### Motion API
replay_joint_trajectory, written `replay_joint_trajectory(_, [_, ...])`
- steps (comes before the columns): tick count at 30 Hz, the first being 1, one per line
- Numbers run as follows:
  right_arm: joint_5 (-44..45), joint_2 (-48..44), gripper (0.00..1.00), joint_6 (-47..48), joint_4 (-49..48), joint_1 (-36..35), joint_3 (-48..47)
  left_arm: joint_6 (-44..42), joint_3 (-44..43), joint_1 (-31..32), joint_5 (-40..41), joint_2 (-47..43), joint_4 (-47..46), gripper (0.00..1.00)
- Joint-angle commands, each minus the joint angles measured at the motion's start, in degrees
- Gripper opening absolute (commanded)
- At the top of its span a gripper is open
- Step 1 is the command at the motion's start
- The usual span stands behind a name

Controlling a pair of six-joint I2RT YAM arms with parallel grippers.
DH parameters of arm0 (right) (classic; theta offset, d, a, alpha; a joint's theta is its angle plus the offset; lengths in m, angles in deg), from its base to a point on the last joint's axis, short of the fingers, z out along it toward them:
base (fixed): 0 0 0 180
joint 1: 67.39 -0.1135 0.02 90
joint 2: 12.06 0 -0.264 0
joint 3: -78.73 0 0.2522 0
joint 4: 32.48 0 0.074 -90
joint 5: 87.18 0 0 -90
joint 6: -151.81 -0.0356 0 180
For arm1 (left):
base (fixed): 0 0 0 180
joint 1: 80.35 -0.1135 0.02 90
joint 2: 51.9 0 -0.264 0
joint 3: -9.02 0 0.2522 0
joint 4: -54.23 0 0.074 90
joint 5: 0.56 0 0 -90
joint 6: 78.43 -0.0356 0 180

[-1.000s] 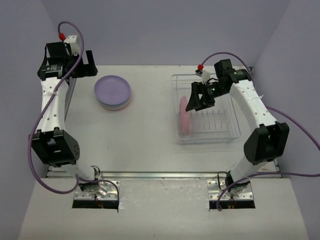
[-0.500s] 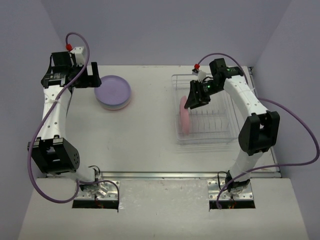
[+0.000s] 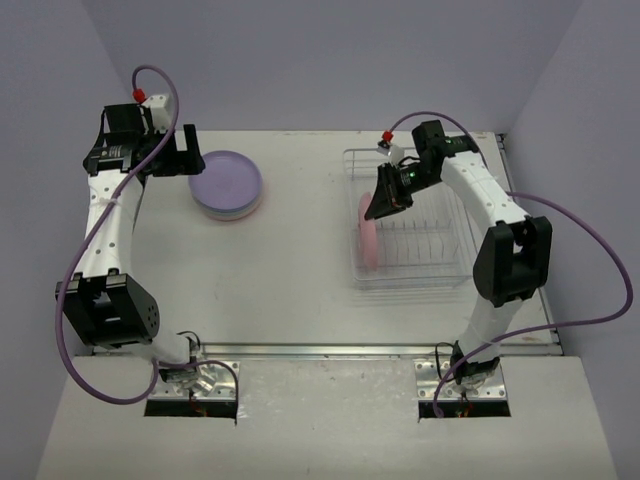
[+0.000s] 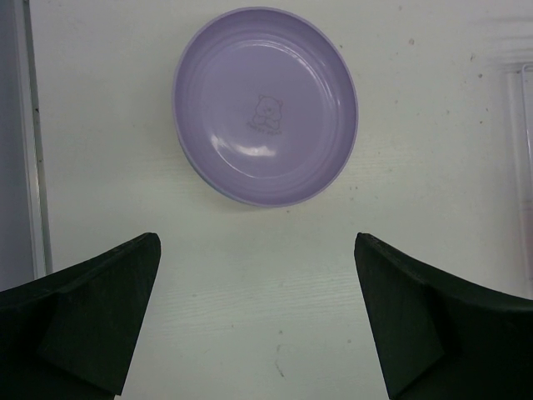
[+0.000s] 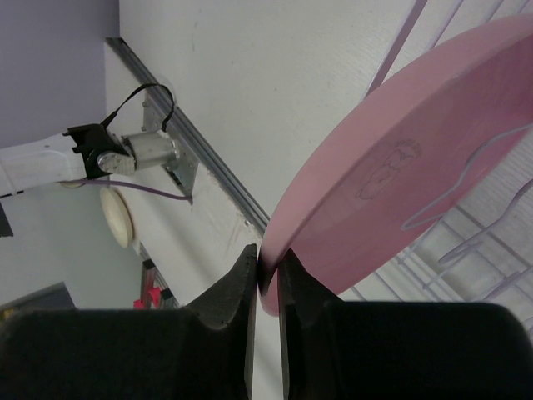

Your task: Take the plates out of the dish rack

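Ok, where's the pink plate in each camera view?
Top external: pink plate stands on edge at the left end of the dish rack.
Left wrist: not in view.
Right wrist: pink plate fills the upper right.
Shared landmark: the right pincer closed on its rim.

Lilac plate [image 4: 265, 104]: pale glossy lilac, with a faint outline of a small animal at the centre. Pink plate [image 5: 400, 192]: matte pink, with a similar faint figure. Rack [image 3: 415, 283]: silver wire. Table [image 3: 290, 260]: off-white, lightly speckled. Left gripper [image 4: 256, 242] and right gripper [image 5: 268, 258]: black. Cable [image 3: 156, 68]: purple.
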Motion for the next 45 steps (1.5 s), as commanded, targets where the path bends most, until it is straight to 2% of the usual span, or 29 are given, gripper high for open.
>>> replay_joint_trajectory(1, [-8.6,-2.4,0.05,-1.1,-1.5,-0.1,1.8,1.0,-1.6,0.1,-1.1,0.2,-0.7,1.00])
replay_joint_trajectory(4, [-10.9,-3.8,0.00,-1.6,-2.4,-0.1,3.7,1.1,-2.1,0.1,-1.0,0.4,-0.5,1.00])
replay_joint_trajectory(18, [-21.8,-7.3,0.00,-4.1,-2.5,6.4,2.4,2.1,-4.9,1.0,-1.1,1.8,0.9,1.00])
replay_joint_trajectory(24, [-30.9,-7.8,0.00,-6.1,-3.1,10.2,0.7,2.4,-6.3,1.2,-1.7,2.0,1.2,1.00])
replay_joint_trajectory(28, [-38.3,-8.0,0.00,-6.8,-3.9,10.8,-2.4,3.0,-7.7,1.3,-5.0,2.1,1.7,1.00])
replay_joint_trajectory(32, [-40.0,-8.1,0.00,-6.7,-3.9,10.8,-8.7,3.8,-8.5,1.4,-9.4,1.2,1.6,1.00])
replay_joint_trajectory(34, [-38.4,-8.3,0.00,-6.1,-3.6,10.8,-12.7,4.3,-8.8,1.9,-10.5,0.4,1.3,1.00])
replay_joint_trajectory(37, [-31.5,-7.9,0.00,2.0,2.0,10.7,-20.1,4.1,-9.3,2.9,-10.4,-0.5,1.5,1.00])
replay_joint_trajectory(43, [-10.1,-7.9,0.00,20.3,12.3,6.9,-31.4,3.3,-10.9,4.4,-8.7,-1.6,2.8,1.00])
replay_joint_trajectory(45, [-0.1,-9.6,0.00,27.0,12.7,3.9,-31.1,3.4,-11.3,4.5,-8.5,-1.6,3.0,1.00])
